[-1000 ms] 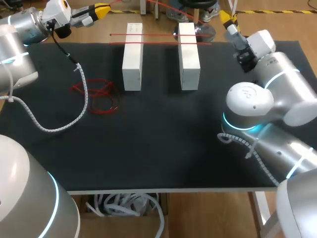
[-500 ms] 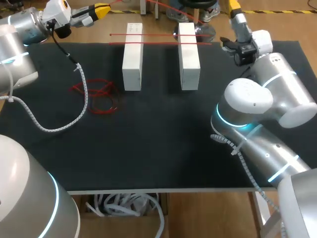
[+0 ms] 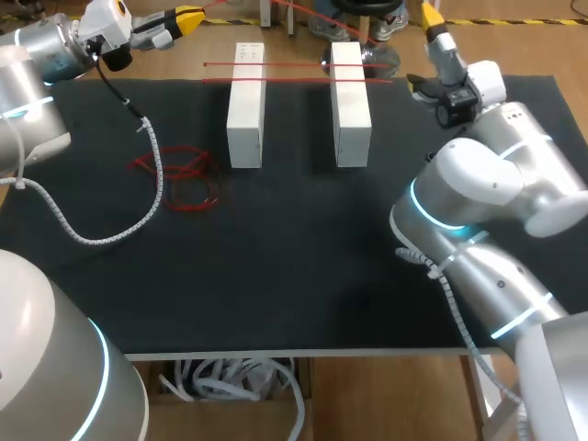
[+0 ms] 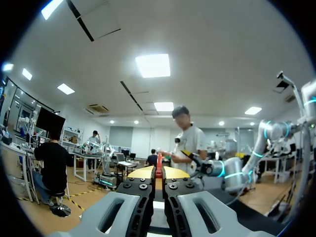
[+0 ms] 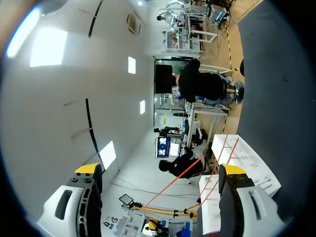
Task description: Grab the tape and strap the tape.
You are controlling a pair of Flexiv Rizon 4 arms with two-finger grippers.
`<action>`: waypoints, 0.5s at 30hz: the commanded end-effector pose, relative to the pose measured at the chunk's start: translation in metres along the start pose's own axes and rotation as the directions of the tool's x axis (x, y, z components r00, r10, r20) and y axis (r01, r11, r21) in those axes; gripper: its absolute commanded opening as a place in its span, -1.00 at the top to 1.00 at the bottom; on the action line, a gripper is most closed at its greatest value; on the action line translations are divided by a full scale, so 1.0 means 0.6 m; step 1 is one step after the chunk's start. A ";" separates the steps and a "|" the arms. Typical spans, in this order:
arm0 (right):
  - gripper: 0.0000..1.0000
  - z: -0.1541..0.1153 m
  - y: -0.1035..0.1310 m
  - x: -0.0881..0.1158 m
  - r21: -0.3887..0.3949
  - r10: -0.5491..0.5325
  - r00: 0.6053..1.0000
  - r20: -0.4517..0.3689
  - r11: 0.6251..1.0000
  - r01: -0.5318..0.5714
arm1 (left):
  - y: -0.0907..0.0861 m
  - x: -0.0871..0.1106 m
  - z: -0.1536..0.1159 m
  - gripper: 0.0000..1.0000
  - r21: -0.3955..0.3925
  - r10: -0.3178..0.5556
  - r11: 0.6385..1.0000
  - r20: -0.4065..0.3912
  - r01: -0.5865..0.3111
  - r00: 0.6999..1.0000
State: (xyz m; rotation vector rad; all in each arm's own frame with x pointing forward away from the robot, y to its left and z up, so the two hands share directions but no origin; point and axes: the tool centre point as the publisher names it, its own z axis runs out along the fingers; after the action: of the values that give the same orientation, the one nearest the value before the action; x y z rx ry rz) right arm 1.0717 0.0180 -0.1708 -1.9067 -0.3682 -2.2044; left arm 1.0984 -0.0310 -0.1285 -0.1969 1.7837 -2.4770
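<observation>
Change: right arm's wrist has turned and lifted over the last second, turning the right gripper (image 3: 432,16) nearly in place at the table's far edge; its elbow has swung in over the table (image 3: 294,276). Left arm is unchanged.
Right fingers: spread wide, nothing between them, touching nothing.
Right arm pose: comes in from the right, forearm folded back, gripper pointing up and away beyond the far right corner.
Left fingers: left gripper (image 3: 190,16) has its yellow tips pinched nearly together on a thin red tape end (image 4: 159,170).
Left arm pose: held high off the far left corner, gripper level and pointing toward the middle.
Tape: two taut red tapes (image 3: 294,64) lie across the tops of two white blocks (image 3: 245,106); a loose red tangle (image 3: 179,176) lies left of the blocks.
</observation>
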 end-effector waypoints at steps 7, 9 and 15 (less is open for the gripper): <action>-1.00 0.042 -0.031 -0.025 -0.043 0.036 0.988 -0.152 0.998 -0.043 | 0.001 0.001 0.000 1.00 0.002 0.001 1.000 0.000 -0.001 1.000; -1.00 0.047 -0.040 -0.025 -0.039 0.045 0.987 -0.157 0.998 -0.051 | 0.001 0.001 0.000 1.00 0.002 0.001 1.000 0.000 -0.001 1.000; -1.00 0.063 -0.052 -0.026 -0.045 0.080 0.982 -0.172 0.995 -0.089 | 0.001 0.001 0.000 1.00 0.002 0.001 1.000 0.000 -0.001 1.000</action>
State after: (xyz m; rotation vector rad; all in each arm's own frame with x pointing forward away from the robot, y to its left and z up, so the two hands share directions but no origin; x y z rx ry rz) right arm 1.0917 0.0533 -0.1790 -1.8628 -0.2715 -2.1772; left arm 1.0984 -0.0310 -0.1285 -0.1968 1.7837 -2.4771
